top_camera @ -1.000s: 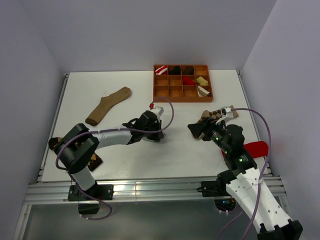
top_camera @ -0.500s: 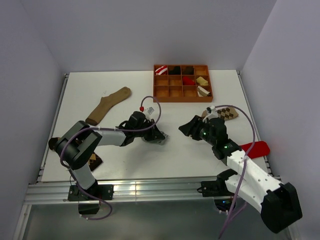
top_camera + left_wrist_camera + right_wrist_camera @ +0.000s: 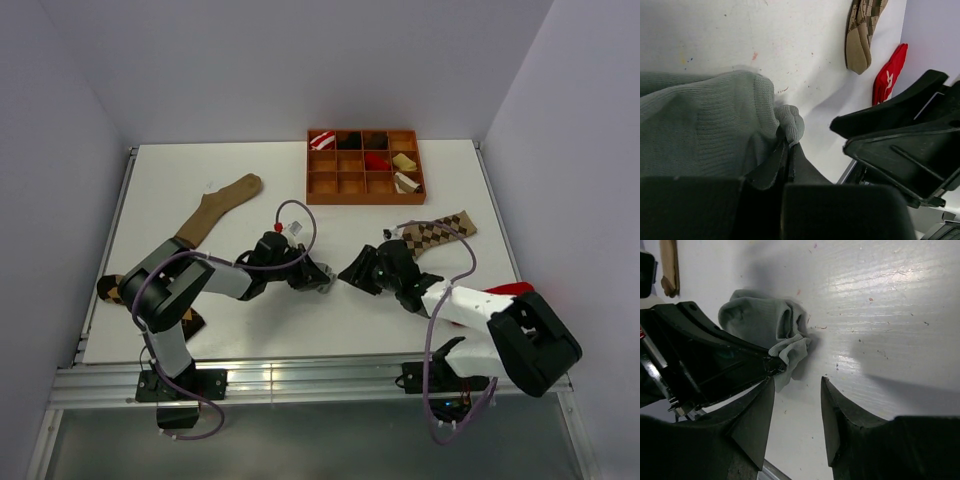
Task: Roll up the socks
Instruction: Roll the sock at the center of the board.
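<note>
Top external: bright, even, diffuse light from overhead; white table point(image 3: 280, 320) uniformly exposed, nothing blown out. Shadows are soft and short, lying just under the left gripper point(image 3: 318, 283) and the right gripper point(image 3: 348, 275). Pale glare strip along the metal rail point(image 3: 300, 375) behind the arm bases. Left wrist: grey sock point(image 3: 705, 130) at the gripper's tips is resolved down to the knit; own fingers point(image 3: 765, 170) are underexposed, blurred, near-featureless black. Soft grey shadow on the table just ahead of the tips. Right wrist: fingers point(image 3: 755, 420) are dark and in soft focus; table ahead is sharp, with streaks and specks legible; a diffuse shadow band lies beside the tips; the sock's folds are self-shaded.
</note>
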`<state>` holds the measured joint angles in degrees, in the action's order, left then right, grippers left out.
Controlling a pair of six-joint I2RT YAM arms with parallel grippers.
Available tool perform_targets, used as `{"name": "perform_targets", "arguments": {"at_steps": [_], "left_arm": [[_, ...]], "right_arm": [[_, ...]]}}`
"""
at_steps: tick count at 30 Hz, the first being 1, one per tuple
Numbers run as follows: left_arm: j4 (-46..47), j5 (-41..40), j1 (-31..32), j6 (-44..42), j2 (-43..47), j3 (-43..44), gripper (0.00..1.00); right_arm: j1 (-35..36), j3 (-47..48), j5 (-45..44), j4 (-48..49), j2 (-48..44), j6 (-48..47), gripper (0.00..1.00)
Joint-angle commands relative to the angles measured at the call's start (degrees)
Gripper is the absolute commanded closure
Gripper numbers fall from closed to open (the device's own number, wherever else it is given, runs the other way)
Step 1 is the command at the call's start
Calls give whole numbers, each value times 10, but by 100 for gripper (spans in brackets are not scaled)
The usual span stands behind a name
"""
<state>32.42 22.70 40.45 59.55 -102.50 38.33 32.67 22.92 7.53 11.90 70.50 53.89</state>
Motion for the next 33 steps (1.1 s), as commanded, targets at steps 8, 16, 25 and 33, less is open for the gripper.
{"name": "perform_targets", "arguments": {"at_steps": [8, 16, 25, 33], "left_arm": [[65, 5, -2, 12, -12, -15, 100], [59, 5, -2, 3, -13, -12, 99], [54, 9, -2, -3, -20, -6, 100], [44, 11, -2, -9, -31, 0, 87]], "right_arm": [[13, 42, -10, 83, 88, 54, 64], [21, 63, 3, 93, 125, 53, 72], [23, 71, 25, 111, 155, 58, 77], [30, 83, 24, 104, 154, 52, 80]]}}
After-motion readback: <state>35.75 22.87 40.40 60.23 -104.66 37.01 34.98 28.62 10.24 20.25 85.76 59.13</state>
